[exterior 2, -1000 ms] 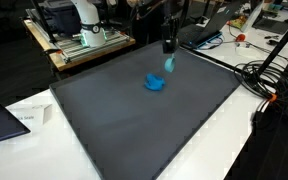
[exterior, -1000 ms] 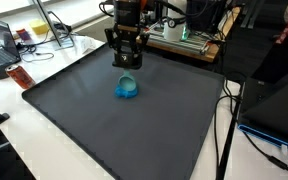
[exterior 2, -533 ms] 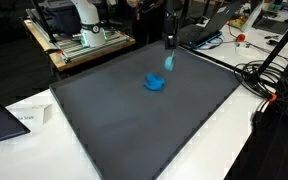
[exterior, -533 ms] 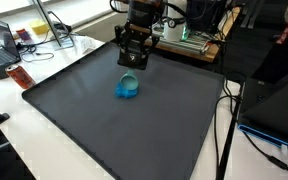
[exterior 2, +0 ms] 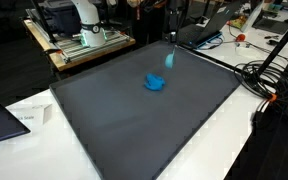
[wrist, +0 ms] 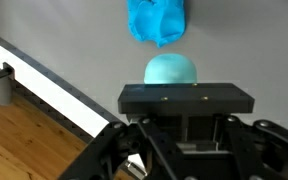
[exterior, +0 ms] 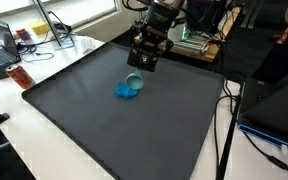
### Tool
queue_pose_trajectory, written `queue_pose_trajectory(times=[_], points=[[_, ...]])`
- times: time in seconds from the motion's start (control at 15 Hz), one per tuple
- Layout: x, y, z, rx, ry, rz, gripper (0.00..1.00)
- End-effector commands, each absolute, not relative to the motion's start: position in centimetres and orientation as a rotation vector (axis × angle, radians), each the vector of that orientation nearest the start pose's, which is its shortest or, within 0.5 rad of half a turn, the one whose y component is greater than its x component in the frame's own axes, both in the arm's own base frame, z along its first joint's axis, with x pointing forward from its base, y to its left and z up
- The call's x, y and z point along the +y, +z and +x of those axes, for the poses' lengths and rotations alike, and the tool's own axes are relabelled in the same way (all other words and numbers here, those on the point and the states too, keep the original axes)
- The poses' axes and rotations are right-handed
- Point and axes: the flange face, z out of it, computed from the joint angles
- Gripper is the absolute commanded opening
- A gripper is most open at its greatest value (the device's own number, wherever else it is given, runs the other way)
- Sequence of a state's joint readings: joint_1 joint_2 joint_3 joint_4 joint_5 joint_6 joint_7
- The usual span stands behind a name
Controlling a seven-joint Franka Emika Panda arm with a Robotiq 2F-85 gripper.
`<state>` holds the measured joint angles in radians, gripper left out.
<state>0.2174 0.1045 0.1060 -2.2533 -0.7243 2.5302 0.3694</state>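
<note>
Finding: my jaws (exterior: 137, 70) stay shut on the pale cup (wrist: 171, 70), which now hangs above and beyond the blue bundle (exterior 2: 156, 83). That bundle lies unmoved on the surface (exterior: 104, 130). Grip judged secure.

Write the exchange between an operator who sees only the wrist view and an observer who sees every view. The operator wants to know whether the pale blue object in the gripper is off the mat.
Operator: Is the pale blue object off the mat?
Observer: Yes. In both exterior views the gripper holds the pale blue object in the air above the mat.
Operator: Where on the mat is the darker blue object?
Observer: In an exterior view the darker blue object lies in the mat's far half, well in from every edge.
Operator: What is beyond the mat?
Observer: Black cables lie on the white table beside one edge.
</note>
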Motion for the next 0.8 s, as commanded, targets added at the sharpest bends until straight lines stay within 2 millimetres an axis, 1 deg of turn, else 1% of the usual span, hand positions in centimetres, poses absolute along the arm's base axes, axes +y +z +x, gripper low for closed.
queue_pose_trajectory(times=[0.0, 0.13, 0.27, 0.73], points=[[19.8, 32.5, 50.8, -0.953, -0.549, -3.406, 0.22], [20.7, 31.8, 50.6, -1.002, -0.583, -3.426, 0.22], [21.5, 30.7, 50.4, -1.057, -0.602, -3.447, 0.22], [23.1, 26.8, 49.9, -1.242, -0.685, -3.491, 0.22]])
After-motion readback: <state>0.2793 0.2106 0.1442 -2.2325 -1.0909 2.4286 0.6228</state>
